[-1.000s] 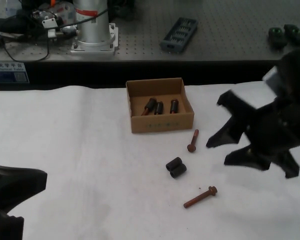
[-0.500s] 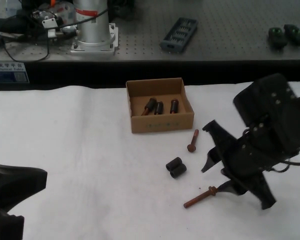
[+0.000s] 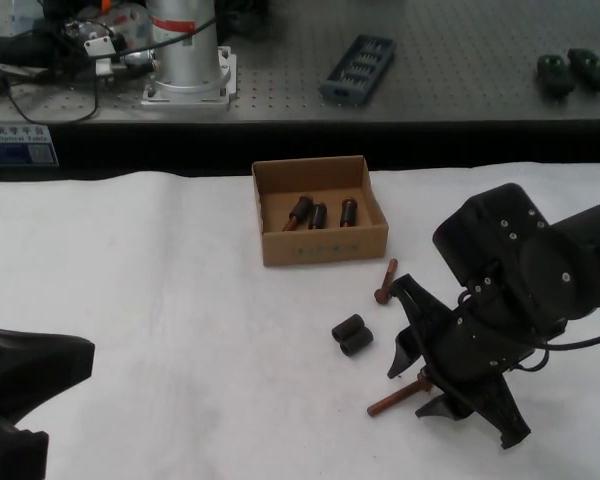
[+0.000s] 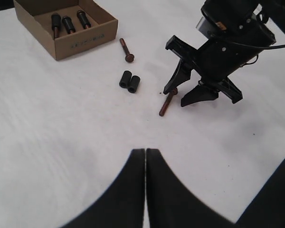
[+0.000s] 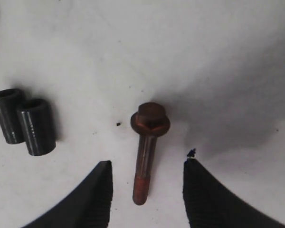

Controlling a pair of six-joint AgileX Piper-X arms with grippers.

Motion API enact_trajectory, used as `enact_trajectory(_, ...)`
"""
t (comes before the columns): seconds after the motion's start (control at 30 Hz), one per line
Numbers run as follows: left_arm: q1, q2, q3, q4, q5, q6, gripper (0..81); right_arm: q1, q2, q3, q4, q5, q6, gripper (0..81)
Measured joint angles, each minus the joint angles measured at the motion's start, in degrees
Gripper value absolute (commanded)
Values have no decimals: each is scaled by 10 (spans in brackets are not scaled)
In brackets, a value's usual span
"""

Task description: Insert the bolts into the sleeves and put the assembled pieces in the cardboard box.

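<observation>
The right claw (image 5: 148, 164) is spread apart and holds nothing; it straddles a bolt (image 5: 147, 152) that lies flat on the white cloth (image 3: 180, 300). The bolt's long axis runs along the fingers: the threaded end sits in the gap between the two tips and the hex head points out beyond them. Closing would therefore pinch across the shank. There is bare cloth on both sides of the shank, so neither finger touches it, and the bolt looks roughly centred in the gap. From the left wrist view the claw's tips (image 4: 175, 96) seem low over the bolt (image 4: 167, 103), but I cannot tell whether they touch the cloth. Two sleeves (image 5: 23, 126) lie side by side, touching each other, just outside one finger, so the close should not disturb them. A second bolt (image 3: 385, 281) lies beyond the sleeves (image 3: 352, 335), toward the box (image 3: 320, 245). The left claw (image 4: 146, 156) has its fingers pressed together on nothing and sits well apart from all of this, so the right arm is plainly the nearer one for this pick.
</observation>
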Motion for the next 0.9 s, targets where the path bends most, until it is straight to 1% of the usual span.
enact_trajectory(0.37,0,0,0,0,0,0,6,0,26,-1,-13,2,1,355)
enact_trajectory(0.43,0,0,0,0,0,0,6,0,29,-1,-13,2,13,355)
enact_trajectory(0.5,0,0,0,0,0,0,6,0,29,-1,-14,2,17,335)
enact_trajectory(0.63,0,0,0,0,0,0,6,0,33,-1,-14,2,27,232)
enact_trajectory(0.7,0,0,0,0,0,0,6,0,33,-1,-12,2,28,199)
enact_trajectory(0.9,0,0,0,0,0,0,6,0,40,-3,-20,1,28,195)
